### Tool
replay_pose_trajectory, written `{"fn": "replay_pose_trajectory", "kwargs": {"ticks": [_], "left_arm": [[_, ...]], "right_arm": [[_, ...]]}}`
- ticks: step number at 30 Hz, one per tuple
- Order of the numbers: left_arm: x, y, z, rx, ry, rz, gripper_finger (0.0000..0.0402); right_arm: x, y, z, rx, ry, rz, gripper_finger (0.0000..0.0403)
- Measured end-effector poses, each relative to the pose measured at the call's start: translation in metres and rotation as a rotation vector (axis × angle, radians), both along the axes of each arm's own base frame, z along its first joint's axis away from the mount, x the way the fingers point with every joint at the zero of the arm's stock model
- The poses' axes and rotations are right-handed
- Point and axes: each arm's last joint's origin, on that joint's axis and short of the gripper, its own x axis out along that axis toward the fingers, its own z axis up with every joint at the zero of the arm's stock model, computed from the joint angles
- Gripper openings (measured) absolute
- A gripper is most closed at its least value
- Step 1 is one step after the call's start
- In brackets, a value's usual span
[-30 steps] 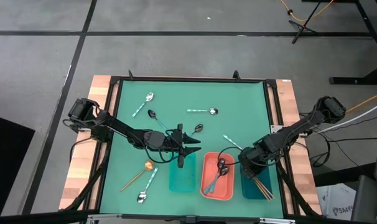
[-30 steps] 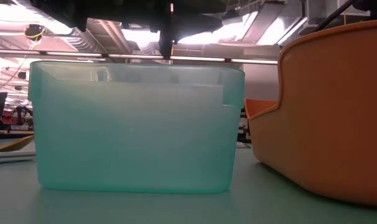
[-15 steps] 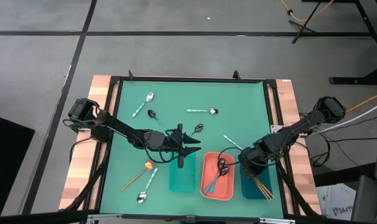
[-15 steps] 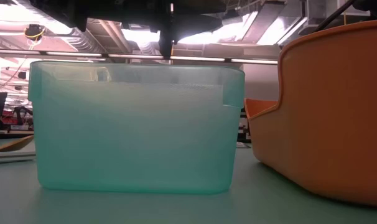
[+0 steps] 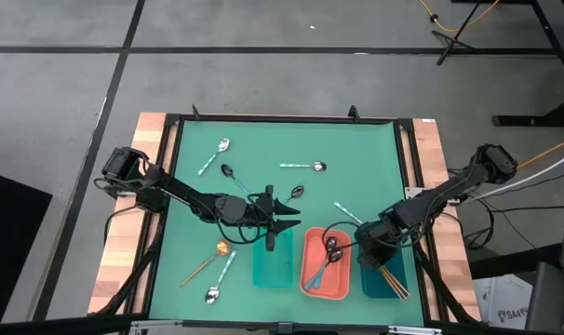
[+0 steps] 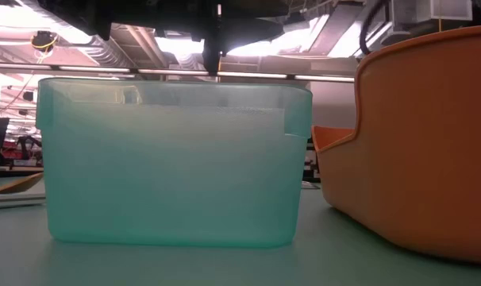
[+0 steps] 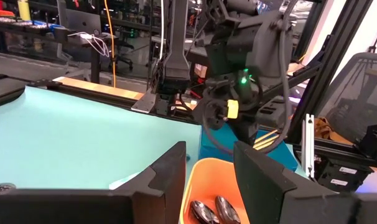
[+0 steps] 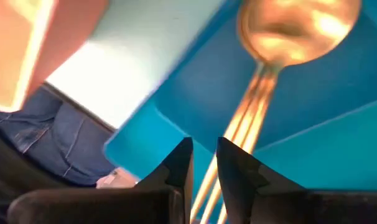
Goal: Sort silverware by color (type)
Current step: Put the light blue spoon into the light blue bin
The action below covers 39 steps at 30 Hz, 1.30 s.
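The right wrist view shows the right gripper (image 8: 204, 163), fingers narrowly parted and holding nothing, over gold spoons (image 8: 288, 31) in the dark blue tray (image 5: 386, 279). From above, the left gripper (image 5: 284, 216) gapes empty beside the teal tray (image 5: 273, 265); farther off, loose spoons (image 5: 305, 167) lie on the mat.

Mat's far end (image 5: 356, 140) prob. free, spoons (image 5: 305, 167) scattered.
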Motion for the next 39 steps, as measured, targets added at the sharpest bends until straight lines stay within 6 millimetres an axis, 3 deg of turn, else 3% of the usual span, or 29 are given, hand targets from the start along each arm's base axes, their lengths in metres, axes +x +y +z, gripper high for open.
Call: {"fn": "replay_pose_trajectory", "kwargs": {"ticks": [8, 16, 28, 39], "left_arm": [[0.000, 0.000, 0.000, 0.000, 0.000, 0.000, 0.0127], [0.000, 0.000, 0.000, 0.000, 0.000, 0.000, 0.0127], [0.000, 0.000, 0.000, 0.000, 0.000, 0.000, 0.0127], [0.000, 0.000, 0.000, 0.000, 0.000, 0.000, 0.0127]], "right_arm": [[0.004, 0.002, 0.023, -0.009, -0.012, 0.028, 0.0062], [0.003, -0.001, 0.055, -0.124, -0.014, 0.068, 0.0062], [0.013, -0.003, 0.104, -0.304, -0.248, 0.098, 0.0062], [0.018, -0.007, 0.117, -0.472, -0.410, 0.161, 0.0062]]}}
